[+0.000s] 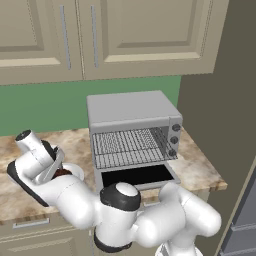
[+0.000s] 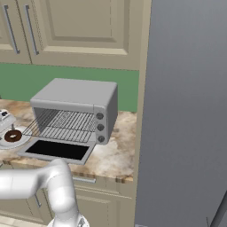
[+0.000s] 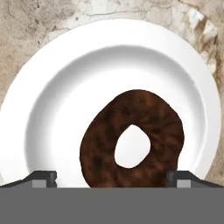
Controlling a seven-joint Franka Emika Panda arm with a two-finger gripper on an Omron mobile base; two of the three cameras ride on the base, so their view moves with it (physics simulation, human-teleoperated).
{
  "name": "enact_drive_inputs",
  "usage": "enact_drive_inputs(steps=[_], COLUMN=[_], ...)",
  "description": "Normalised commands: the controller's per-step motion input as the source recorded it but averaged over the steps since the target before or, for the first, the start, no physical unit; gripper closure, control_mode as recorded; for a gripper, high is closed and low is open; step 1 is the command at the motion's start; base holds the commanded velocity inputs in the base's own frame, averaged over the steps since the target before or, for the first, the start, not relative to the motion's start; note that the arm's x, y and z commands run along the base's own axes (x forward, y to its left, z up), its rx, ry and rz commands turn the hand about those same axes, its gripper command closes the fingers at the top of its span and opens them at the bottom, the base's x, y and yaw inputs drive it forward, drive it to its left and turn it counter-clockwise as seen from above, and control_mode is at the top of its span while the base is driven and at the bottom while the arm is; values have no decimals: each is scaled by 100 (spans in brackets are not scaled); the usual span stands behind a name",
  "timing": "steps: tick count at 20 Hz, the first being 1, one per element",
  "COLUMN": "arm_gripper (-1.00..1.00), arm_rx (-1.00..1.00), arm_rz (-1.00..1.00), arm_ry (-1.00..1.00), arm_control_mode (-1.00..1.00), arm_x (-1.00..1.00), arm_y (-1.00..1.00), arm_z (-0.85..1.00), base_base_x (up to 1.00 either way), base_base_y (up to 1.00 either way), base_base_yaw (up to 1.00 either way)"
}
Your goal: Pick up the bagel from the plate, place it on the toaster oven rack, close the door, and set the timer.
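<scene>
From the left base view, a mottled beige stone counter (image 1: 200, 167) is seen beneath cream upper cabinets (image 1: 125, 35) and a green backsplash (image 1: 45, 105), with a dark grey tall panel (image 1: 225, 100) closing the right side. A silver toaster oven (image 1: 134, 125) is set on the counter, its door (image 1: 137, 176) folded down flat and the toaster oven rack (image 1: 127, 146) exposed inside. The plate (image 1: 75, 170) is glimpsed left of the oven, largely covered by the arm. In the right base view, the bagel (image 2: 13, 135) is seen lying on the plate (image 2: 20, 141) just left of the open door (image 2: 56, 150), with the gripper (image 2: 5, 119) poised above it. In the hand view, the bagel (image 3: 133, 140) is shown flat on the plate (image 3: 65, 100), off-centre toward the rim, and the fingertips (image 3: 41, 178) are spread wide to either side of it, nothing being grasped.
</scene>
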Motion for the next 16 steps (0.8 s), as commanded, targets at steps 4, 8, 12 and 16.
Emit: enact_drive_inputs(steps=[4,8,12,16], arm_gripper=[-100,-100,-100,-100], arm_rx=[0,0,0,0], arm_rz=[0,0,0,0], arm_ry=[0,0,1,4], arm_control_mode=[-100,-100,-100,-100], arm_x=[0,0,0,3], arm_y=[0,0,0,0], arm_z=[-21,-21,-23,-27], base_base_x=[0,0,0,0], base_base_y=[0,0,0,0], base_base_yaw=[0,0,0,0])
